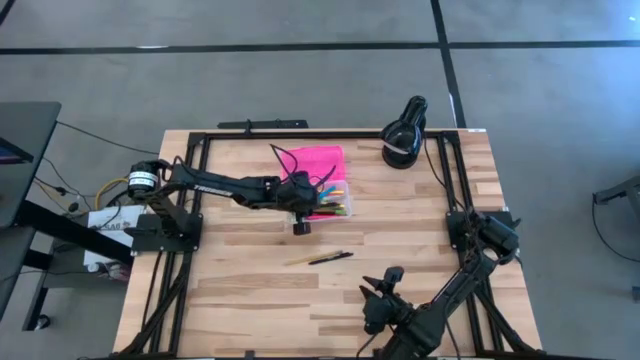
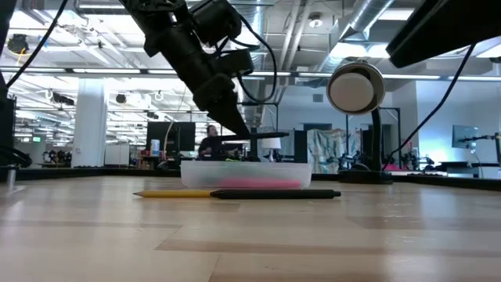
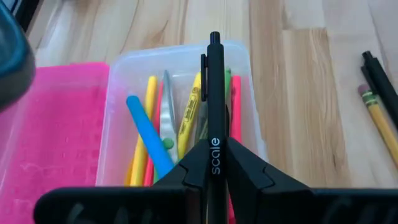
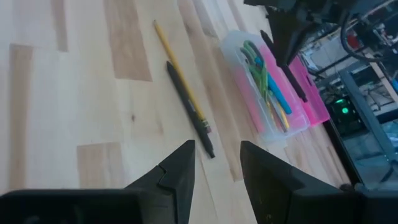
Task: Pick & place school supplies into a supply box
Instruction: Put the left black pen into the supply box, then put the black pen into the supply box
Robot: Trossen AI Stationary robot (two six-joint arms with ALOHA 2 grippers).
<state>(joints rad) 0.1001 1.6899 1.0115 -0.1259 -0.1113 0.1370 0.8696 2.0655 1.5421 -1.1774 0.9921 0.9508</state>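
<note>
The left gripper (image 3: 214, 165) is clenching a slim black pen (image 3: 215, 93) and hovering over the supply box (image 1: 338, 205), far of table centre; placing is judged the step in hand. Next, the jaws would need to release so the pen drops among the glossy pens and steel-bladed scissors (image 3: 166, 109) inside. The box is a clear plastic tray beside its pink textured lid (image 1: 315, 165). A yellow pencil (image 1: 300, 260) and another black pen (image 1: 330, 257) are lying nearer on the wood-plank table (image 1: 250, 300). The right gripper (image 4: 217, 165) is waiting, jaws parted, at the near right.
</note>
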